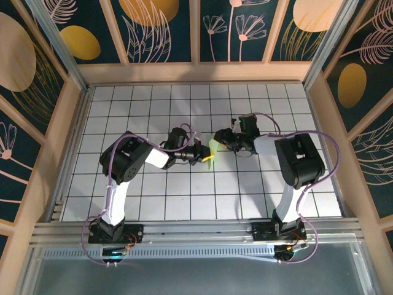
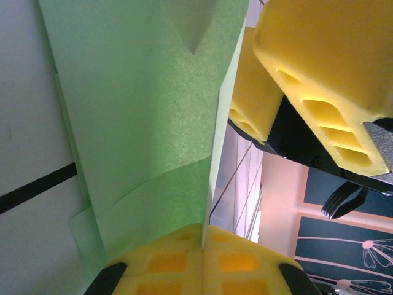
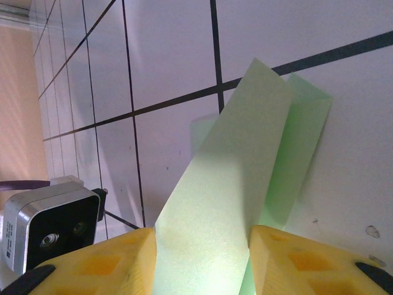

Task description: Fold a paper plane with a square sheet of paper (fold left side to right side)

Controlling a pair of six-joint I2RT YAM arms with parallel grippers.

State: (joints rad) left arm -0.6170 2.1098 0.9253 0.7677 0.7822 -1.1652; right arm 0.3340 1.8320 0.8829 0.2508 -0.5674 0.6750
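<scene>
My left end effector [image 2: 202,241] is clamped on the sheet of paper [image 2: 141,123]. Its two yellow pads [image 2: 166,261] are pressed together with no gap, and the edge of the green sheet runs straight into the seam between them. From that grip the paper reaches out as a long folded band, its long axis crosswise to my fingers. A diagonal crease crosses it just beyond the pads, and a second layer peeks out along the left side.

My right end effector [image 3: 202,239] stands well apart at the jaws. One yellow finger [image 3: 104,264] is on each side of the band, and I cannot tell whether either touches the paper. From this wrist the band looks narrow and long. It slants from between my fingers up and to the right, ending in an angled tip, with a deeper green under-layer showing along its right edge.

From above, the paper is a small green sliver between the two end effectors, which meet near the middle of the table [image 1: 153,190]. Its long axis runs roughly from the far side toward the near side. The white grid tiles lie beneath it, and I cannot tell whether it rests on them or hangs just above.
</scene>
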